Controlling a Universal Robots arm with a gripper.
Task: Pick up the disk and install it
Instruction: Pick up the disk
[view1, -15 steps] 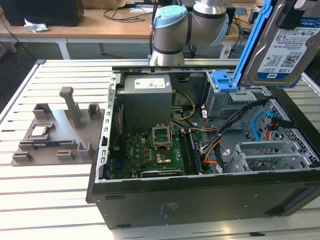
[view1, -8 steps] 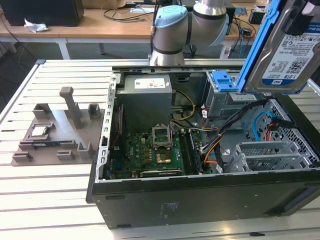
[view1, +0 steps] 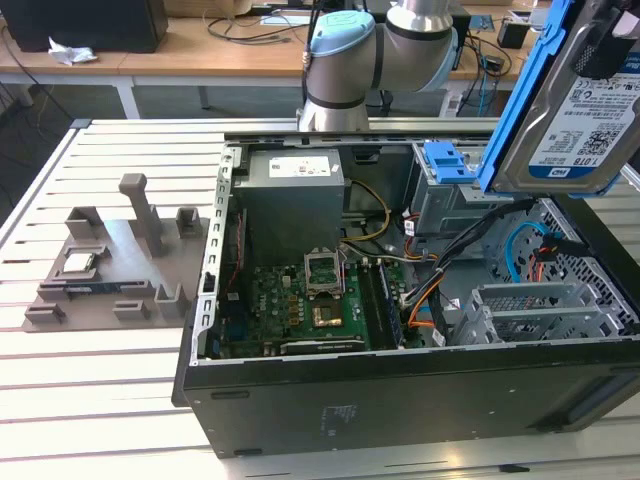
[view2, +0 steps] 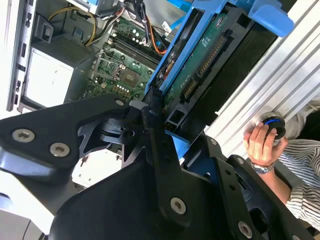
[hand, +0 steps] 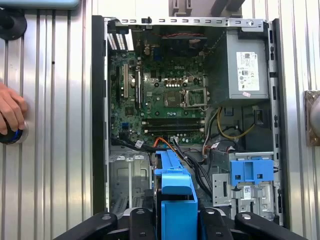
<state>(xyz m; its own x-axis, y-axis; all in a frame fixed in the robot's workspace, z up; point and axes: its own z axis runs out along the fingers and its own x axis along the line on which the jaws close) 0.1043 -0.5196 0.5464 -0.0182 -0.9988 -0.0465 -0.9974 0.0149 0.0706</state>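
Above the case (view1: 400, 400), silver disk (view1: 585, 120) (blue-framed) hangs tilted.

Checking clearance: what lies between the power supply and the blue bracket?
Yellow and black cables run between power supply and bracket, in the first wrist view.

Case (view1: 400, 400): left open on top, so it can be entered from above.
Drive cage (view1: 540, 310): slots are unfilled; cables (view1: 470, 235) are strung just beside it.
Above cage: room is taken by the disk (view1: 575, 110), gripped in the hand (view2: 175, 125).

the computer case (view1: 400, 410) lies on the table (view1: 100, 400), a parts fixture (view1: 110, 240) to the exterior view's left. the disk (view1: 585, 110) hangs above its drive bays (view1: 540, 310).
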